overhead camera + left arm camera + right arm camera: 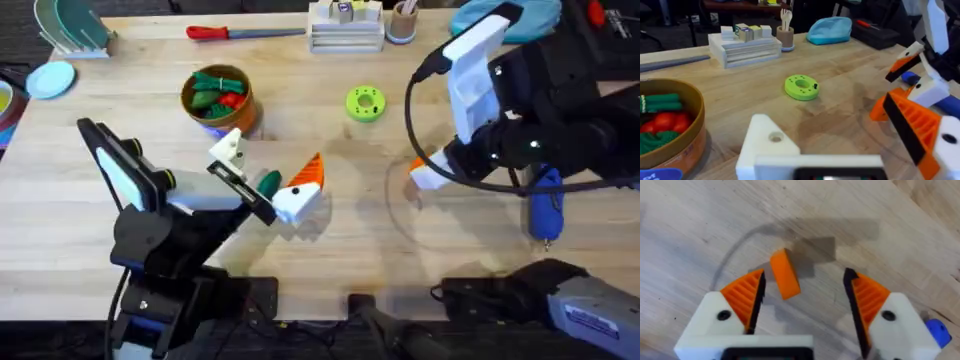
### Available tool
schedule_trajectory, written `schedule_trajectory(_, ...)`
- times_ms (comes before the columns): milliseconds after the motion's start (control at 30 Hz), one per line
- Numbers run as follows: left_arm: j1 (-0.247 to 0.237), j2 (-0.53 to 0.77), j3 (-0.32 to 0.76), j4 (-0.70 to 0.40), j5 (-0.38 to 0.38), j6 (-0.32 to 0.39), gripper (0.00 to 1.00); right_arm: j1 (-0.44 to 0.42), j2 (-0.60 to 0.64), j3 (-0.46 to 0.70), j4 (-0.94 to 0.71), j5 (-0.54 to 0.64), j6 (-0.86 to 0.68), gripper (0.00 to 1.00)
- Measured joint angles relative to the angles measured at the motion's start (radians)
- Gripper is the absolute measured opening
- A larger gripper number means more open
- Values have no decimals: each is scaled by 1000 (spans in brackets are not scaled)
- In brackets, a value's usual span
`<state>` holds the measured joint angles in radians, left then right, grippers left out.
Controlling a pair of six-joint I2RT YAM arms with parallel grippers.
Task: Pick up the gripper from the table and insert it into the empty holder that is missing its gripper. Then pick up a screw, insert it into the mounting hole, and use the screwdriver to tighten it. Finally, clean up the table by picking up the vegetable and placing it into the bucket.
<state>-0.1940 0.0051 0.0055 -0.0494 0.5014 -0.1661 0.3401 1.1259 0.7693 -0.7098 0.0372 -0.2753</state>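
Observation:
The gripper (785, 274), a loose orange wedge, lies on the wood between the orange pads of my right gripper (802, 297), which is open and low over it (422, 175). My left gripper (265, 170) is open and raised; one finger is the bare white holder (767, 145) with its mounting hole showing, the other carries an orange pad (912, 125). The dark green vegetable (268, 183) lies on the table just below the left gripper. The blue screwdriver (545, 210) rests right of the right gripper. The bucket (215, 95) stands at the back left.
The bucket holds green and red toy vegetables. A green disc with holes (365, 103) lies mid-table. A red-handled file (245, 32), a white tray stack (345, 30) and a cup (402, 22) line the far edge. A blue pouch (829, 30) sits at the back right.

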Motion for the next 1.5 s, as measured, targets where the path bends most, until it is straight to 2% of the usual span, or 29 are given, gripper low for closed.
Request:
schedule_trajectory(200,0,0,0,0,0,0,991,0,0,0,-2,-13,-3,705)
schedule_trajectory(467,0,0,0,0,0,0,991,0,2,1,-39,-65,-3,661)
schedule_trajectory(767,0,0,0,0,0,0,991,0,24,1,-19,-73,-7,555)
schedule_trajectory(867,0,0,0,0,0,0,991,0,26,1,-20,-78,-9,408)
schedule_trajectory(1033,0,0,0,0,0,0,991,0,43,1,-21,-81,-10,236)
schedule_trajectory(1133,0,0,0,0,0,0,991,0,42,1,-19,-80,-9,33)
schedule_trajectory(1333,0,0,0,0,0,0,991,0,42,16,-48,-83,-9,14)
schedule_trajectory(1500,0,0,0,0,0,0,991,0,2,85,-102,-83,23,12)
